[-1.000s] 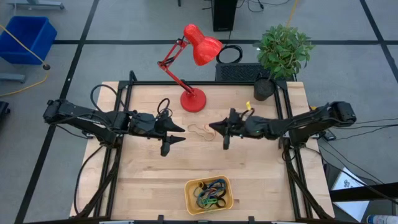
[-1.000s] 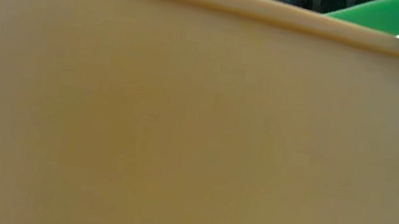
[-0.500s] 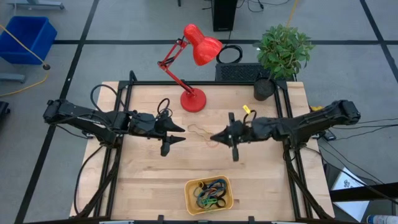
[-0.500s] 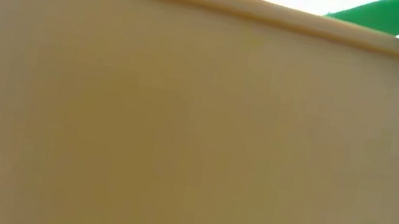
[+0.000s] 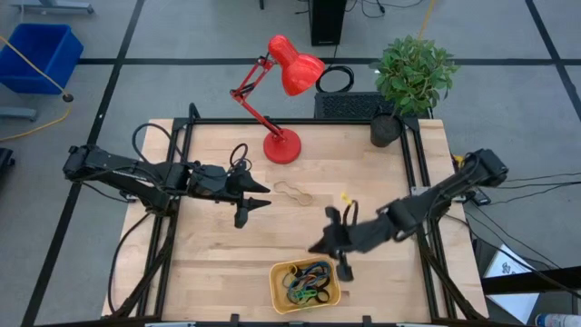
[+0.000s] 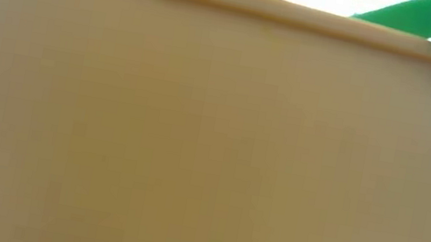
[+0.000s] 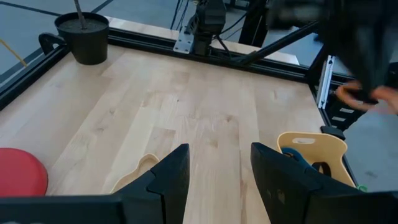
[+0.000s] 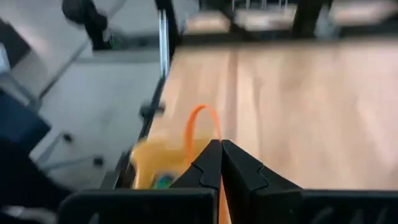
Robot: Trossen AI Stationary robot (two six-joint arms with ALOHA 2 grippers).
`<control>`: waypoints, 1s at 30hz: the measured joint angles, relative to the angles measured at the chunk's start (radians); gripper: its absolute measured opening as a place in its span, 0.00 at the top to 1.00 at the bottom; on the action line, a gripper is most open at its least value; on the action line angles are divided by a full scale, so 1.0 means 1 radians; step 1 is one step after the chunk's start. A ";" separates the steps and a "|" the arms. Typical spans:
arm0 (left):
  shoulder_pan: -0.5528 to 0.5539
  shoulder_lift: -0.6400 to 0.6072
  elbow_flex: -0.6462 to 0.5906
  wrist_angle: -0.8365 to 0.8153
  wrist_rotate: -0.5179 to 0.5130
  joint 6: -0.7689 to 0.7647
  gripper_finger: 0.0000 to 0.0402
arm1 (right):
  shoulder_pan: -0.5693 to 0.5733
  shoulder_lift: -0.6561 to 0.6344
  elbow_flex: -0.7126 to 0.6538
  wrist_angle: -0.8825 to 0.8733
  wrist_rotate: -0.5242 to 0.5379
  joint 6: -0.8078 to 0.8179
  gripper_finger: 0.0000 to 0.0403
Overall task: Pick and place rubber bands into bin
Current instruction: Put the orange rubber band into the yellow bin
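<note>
Already most of the rubber bands (image 5: 305, 281) lie tangled in the bin (image 5: 280, 292) at the near edge of the table (image 5: 218, 263). Just right of it, the right gripper (image 5: 329, 246) hangs with fingers pinched together on an orange band (image 8: 198, 127), carrying it toward the tray. One tan band (image 5: 292, 192) remains mid-table, near the left gripper (image 5: 259, 196), which waits wide open and empty.

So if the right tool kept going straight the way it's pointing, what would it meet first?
Probably the small yellow-orange plastic tray, just ahead of the shut right tool, which pinches a thin orange rubber band. Depth is unclear.
</note>
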 joint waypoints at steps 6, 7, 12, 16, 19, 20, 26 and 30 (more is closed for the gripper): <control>0.000 0.000 0.000 0.000 0.000 0.001 0.56 | 0.078 0.108 -0.001 -0.040 -0.053 0.128 1.00; 0.000 0.000 0.000 0.000 0.000 0.001 0.56 | 0.087 0.125 -0.001 -0.038 -0.055 0.134 1.00; 0.000 0.000 0.000 0.000 0.000 0.001 0.56 | 0.120 0.215 -0.001 -0.048 -0.054 0.165 1.00; 0.000 0.000 0.000 0.000 0.000 0.001 0.56 | 0.129 0.291 -0.001 -0.057 -0.053 0.163 1.00; 0.000 0.000 0.000 0.000 0.000 0.001 0.56 | 0.127 0.341 -0.001 -0.055 -0.053 0.168 1.00; 0.000 0.000 0.000 0.000 0.000 0.002 0.56 | 0.126 0.357 -0.001 -0.057 -0.053 0.171 1.00; 0.000 0.000 0.000 -0.002 0.000 0.002 0.56 | 0.126 0.403 -0.001 -0.061 -0.053 0.193 1.00; 0.000 0.000 0.000 -0.002 0.000 0.002 0.56 | 0.126 0.405 -0.001 -0.058 -0.053 0.186 1.00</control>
